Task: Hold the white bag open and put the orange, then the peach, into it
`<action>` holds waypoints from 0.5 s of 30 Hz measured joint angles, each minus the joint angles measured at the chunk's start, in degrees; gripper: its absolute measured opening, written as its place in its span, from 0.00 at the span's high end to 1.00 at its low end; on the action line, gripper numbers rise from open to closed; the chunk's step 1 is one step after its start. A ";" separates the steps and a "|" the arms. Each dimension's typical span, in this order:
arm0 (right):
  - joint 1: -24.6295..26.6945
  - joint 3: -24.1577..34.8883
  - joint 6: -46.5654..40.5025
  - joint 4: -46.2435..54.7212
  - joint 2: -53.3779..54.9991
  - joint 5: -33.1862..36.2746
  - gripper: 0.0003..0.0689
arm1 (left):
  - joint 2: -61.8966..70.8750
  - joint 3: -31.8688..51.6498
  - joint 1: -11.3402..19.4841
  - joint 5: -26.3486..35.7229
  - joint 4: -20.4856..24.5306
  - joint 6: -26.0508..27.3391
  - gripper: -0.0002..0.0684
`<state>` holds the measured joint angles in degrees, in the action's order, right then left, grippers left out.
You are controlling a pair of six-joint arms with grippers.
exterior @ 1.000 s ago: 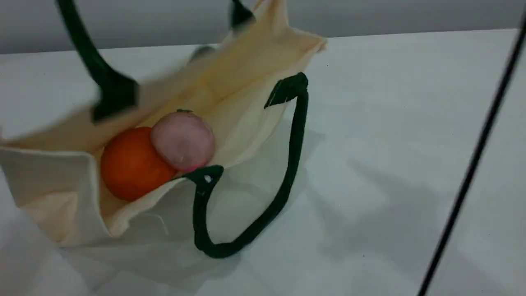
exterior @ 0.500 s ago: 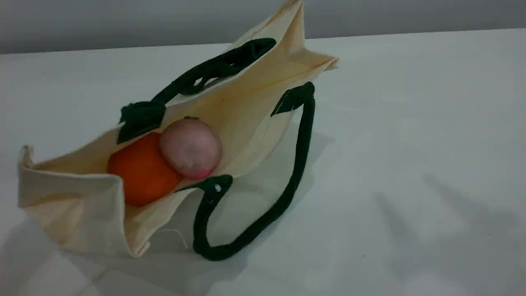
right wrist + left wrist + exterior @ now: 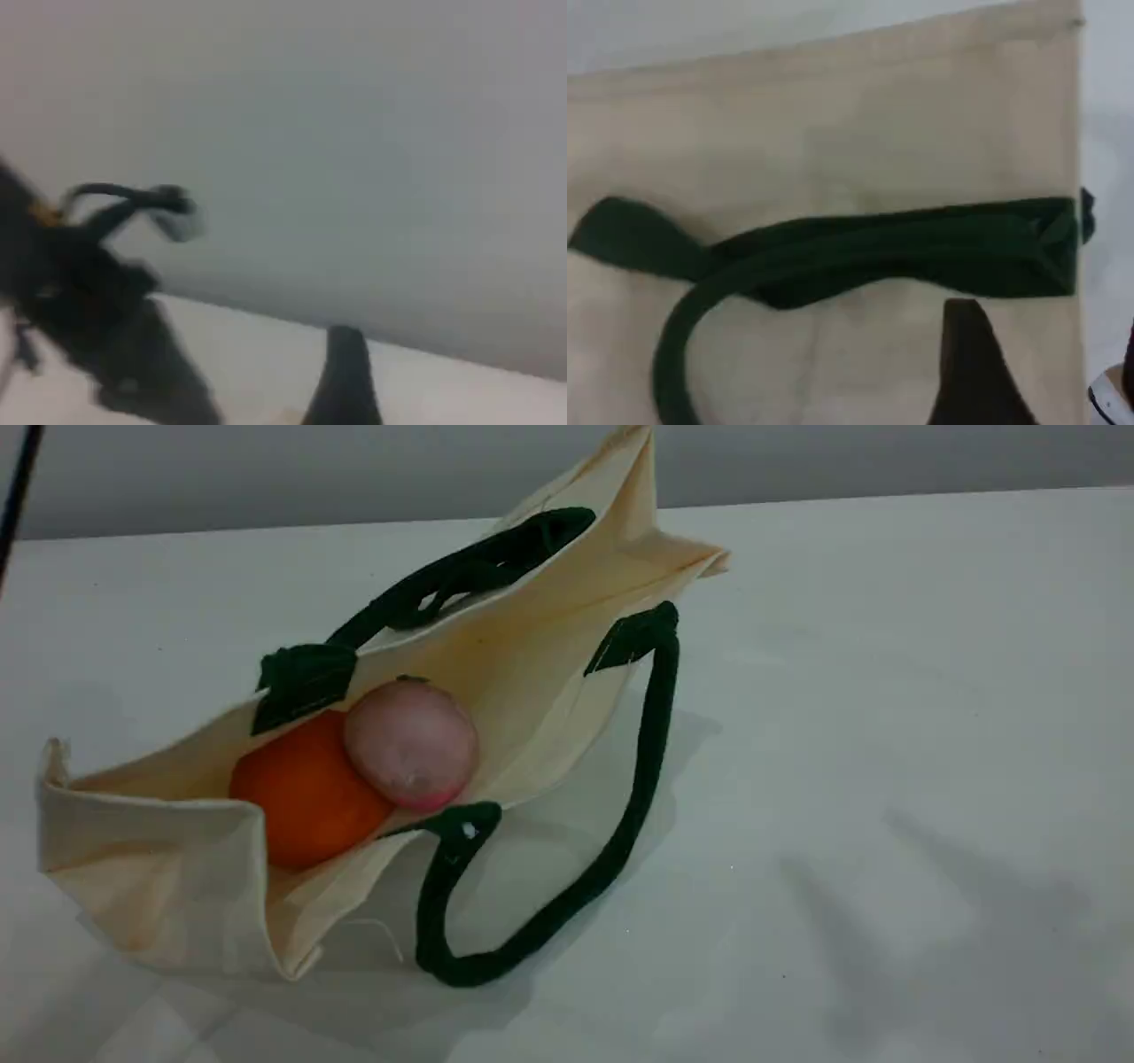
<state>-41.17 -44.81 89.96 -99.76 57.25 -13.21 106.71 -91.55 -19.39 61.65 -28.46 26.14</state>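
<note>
The white bag (image 3: 151, 850) lies on its side on the table, mouth gaping toward the camera. Inside it the orange (image 3: 301, 793) rests against the peach (image 3: 412, 740), which sits just right of it. The far green handle (image 3: 461, 571) lies slack on the bag's upper side and the near handle (image 3: 638, 779) loops out on the table. Neither gripper shows in the scene view. In the left wrist view one dark fingertip (image 3: 970, 372) hovers over the bag's cloth (image 3: 833, 124), clear of the slack handle (image 3: 921, 252), holding nothing. The right wrist view, blurred, shows one fingertip (image 3: 345, 372) before a grey wall, also with nothing held.
A thin black cable (image 3: 18, 487) crosses the scene's top left corner. The white table (image 3: 886, 691) stretches out to the right of the bag. A dark arm with cables (image 3: 97, 301) fills the left of the right wrist view.
The far handle, held up a second ago, has been let go and has dropped onto the bag, which has settled. The black cable at the right has left the scene view.
</note>
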 joint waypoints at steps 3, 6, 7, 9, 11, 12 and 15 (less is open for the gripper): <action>0.00 -0.05 0.00 0.08 0.49 4.21 0.24 | -0.06 0.00 -0.73 0.00 0.00 0.03 0.46; 0.00 -0.05 0.00 0.08 1.93 9.34 0.26 | -0.06 0.00 -0.73 0.00 0.25 0.03 0.46; 0.00 -0.05 0.00 0.08 2.50 11.52 0.26 | -0.06 0.00 -0.73 0.00 0.25 0.03 0.46; 0.00 -0.05 -0.38 0.10 4.40 16.06 0.28 | -0.06 0.00 -0.73 0.05 0.25 0.21 0.46; 0.00 -0.05 -2.64 0.23 6.45 21.94 0.29 | -0.06 0.00 -0.73 -0.03 0.31 0.40 0.46; 0.00 -0.05 -4.29 0.68 7.56 25.37 0.29 | -0.06 0.00 -0.73 -0.30 0.31 0.47 0.46; 0.06 -0.05 -10.67 4.66 9.52 34.62 0.30 | -0.06 0.00 -0.73 -1.87 0.25 0.76 0.46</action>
<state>-41.11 -44.86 79.29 -95.10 66.76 21.41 106.66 -91.55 -20.12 59.79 -28.21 26.90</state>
